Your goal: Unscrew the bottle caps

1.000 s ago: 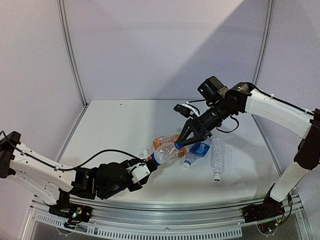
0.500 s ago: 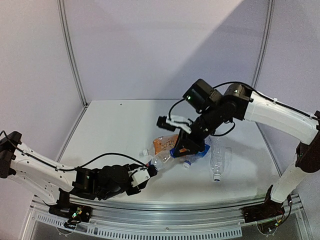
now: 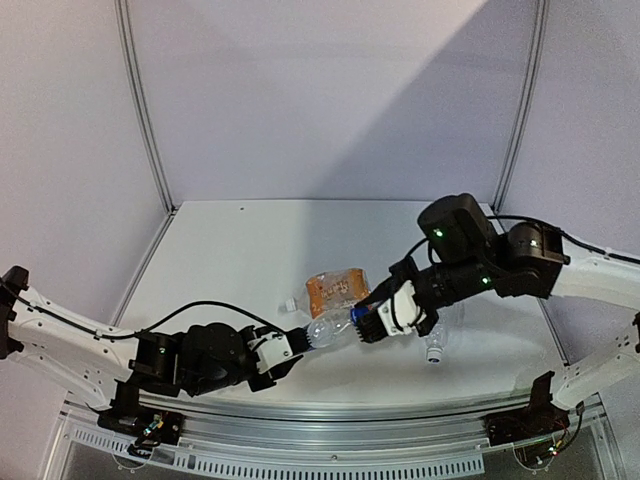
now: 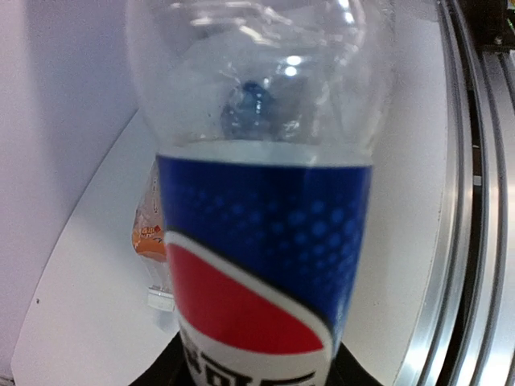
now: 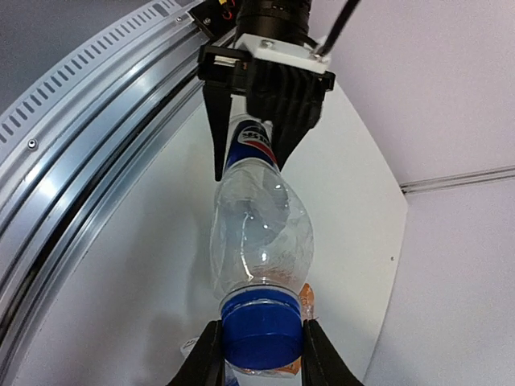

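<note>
What changed: A second ago your right gripper (image 3: 372, 322) hung about as high, over the bottles, with its jaws already around the blue cap. Now that arm has swung round, right of the middle in the top view, and the jaws have turned, still around the blue cap (image 5: 261, 326).
Right gripper: Clenched on the blue cap. In the right wrist view, one finger presses on each side of it.
Left gripper (image 3: 295, 345): Gripping the Pepsi bottle (image 4: 265, 265) at its label end. The bottle lies sideways between your two arms, with its cap end pointing at the right gripper.
Where the cap is: On the neck of the Pepsi bottle, at the bottom middle of the right wrist view and just right of the middle in the top view.
What it means: Both ends look held, so I think the twist is already under way. This cap is not off yet.
Other bottles: The orange bottle (image 3: 335, 290) lies just behind the Pepsi bottle. A clear bottle (image 3: 434, 350) peeks out under the right arm. You cannot see the fourth one.
Surface: A flat, smooth white table (image 3: 230, 250). A round bottle may roll on it if you let go.
Room: Pale walls stand on three sides. A metal rail (image 3: 300, 455) runs along the bottom edge of the top view.
</note>
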Action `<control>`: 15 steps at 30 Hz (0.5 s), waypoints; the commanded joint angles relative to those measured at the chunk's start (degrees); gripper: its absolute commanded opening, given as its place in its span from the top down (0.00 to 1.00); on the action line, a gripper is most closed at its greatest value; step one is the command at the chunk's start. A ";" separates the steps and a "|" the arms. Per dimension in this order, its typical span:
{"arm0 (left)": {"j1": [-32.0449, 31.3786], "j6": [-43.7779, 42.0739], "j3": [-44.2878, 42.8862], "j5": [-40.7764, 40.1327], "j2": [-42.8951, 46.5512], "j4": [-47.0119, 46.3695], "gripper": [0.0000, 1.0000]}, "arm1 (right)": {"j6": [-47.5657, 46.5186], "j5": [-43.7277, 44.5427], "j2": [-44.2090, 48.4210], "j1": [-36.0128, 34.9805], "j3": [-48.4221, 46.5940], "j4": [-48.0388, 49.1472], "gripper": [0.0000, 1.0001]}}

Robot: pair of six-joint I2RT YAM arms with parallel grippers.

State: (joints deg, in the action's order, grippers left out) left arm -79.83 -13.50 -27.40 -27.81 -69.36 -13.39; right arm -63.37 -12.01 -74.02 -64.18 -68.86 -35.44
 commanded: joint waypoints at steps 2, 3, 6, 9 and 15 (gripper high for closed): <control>-0.33 1.36 -0.01 0.05 0.14 -4.46 1.00 | -2.20 -1.60 11.73 -0.34 11.78 19.02 0.60; -0.35 1.32 -0.13 -0.22 -0.08 -4.39 1.00 | 0.64 -3.24 12.92 -0.36 11.92 19.47 0.56; -0.33 1.42 -0.32 -1.26 -0.72 -4.54 1.00 | 14.42 -9.16 14.65 -0.41 10.17 17.08 0.50; -0.40 1.46 -0.60 -1.91 -1.27 -4.24 1.00 | 30.18 -13.85 13.91 -0.34 8.45 16.91 0.43; -0.59 0.81 -1.03 -6.54 -2.00 -4.19 1.00 | 71.35 10.18 5.07 0.94 -6.16 1.97 0.42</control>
State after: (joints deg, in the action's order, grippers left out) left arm -79.94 -13.02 -27.40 -30.55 -70.81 -16.05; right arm -21.26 -14.74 -63.31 -64.31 -65.84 -21.82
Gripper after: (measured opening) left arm 0.399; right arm 0.591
